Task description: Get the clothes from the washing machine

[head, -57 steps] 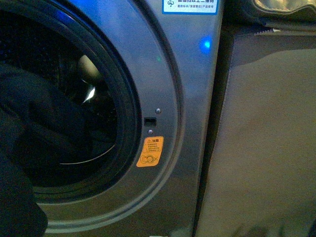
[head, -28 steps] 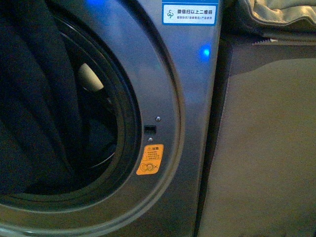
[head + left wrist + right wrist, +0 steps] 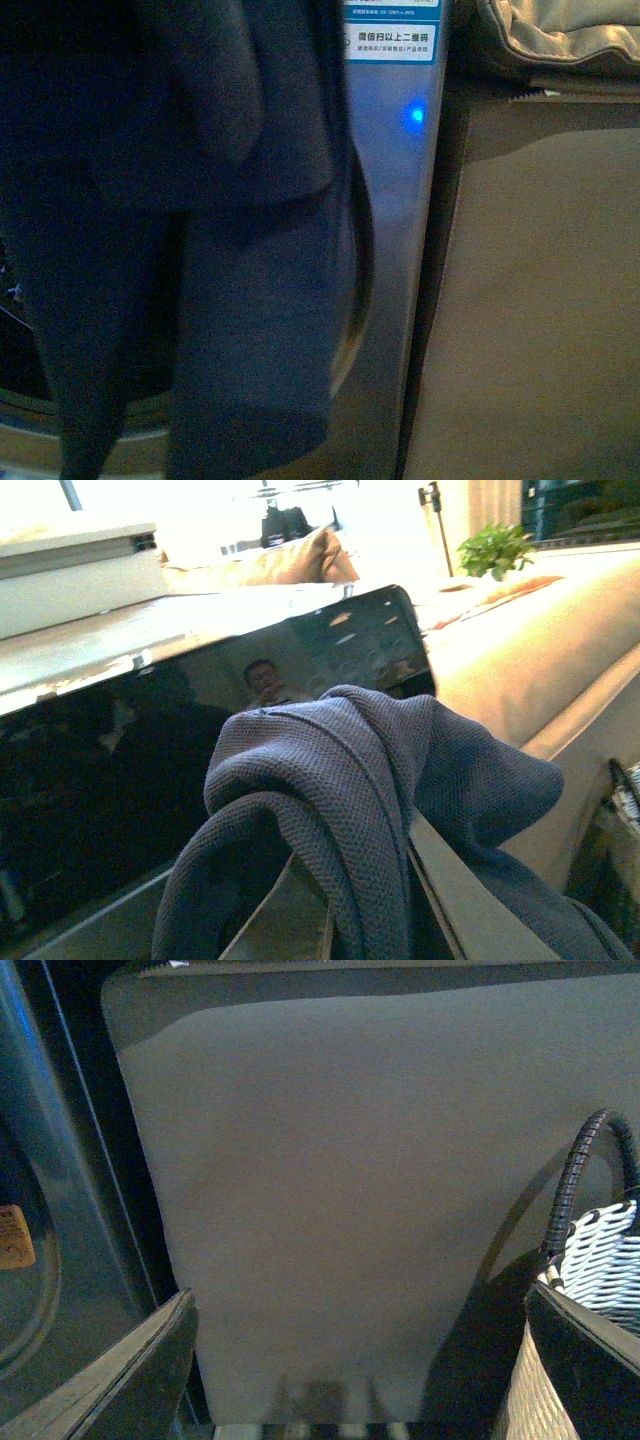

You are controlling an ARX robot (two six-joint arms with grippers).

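Left gripper [image 3: 362,870] beneath draped clothes [image 3: 340,770]

The left gripper [image 3: 352,865] was closed on the clothes [image 3: 340,780]. Its two fingers stood close together, with a bunched fold of the fabric pinched between them and draped over their tips. Only the pale inner edge of one finger [image 3: 452,900] and a sliver of the other showed beneath the cloth, and the tips themselves were hidden. The right gripper [image 3: 358,1305] was spread wide and held nothing. One of its fingers [image 3: 150,1370] sat at one edge of the right wrist view and the other at the opposite edge, with a broad bare gap between the jaws. Both right fingers were dark with lighter inner faces.
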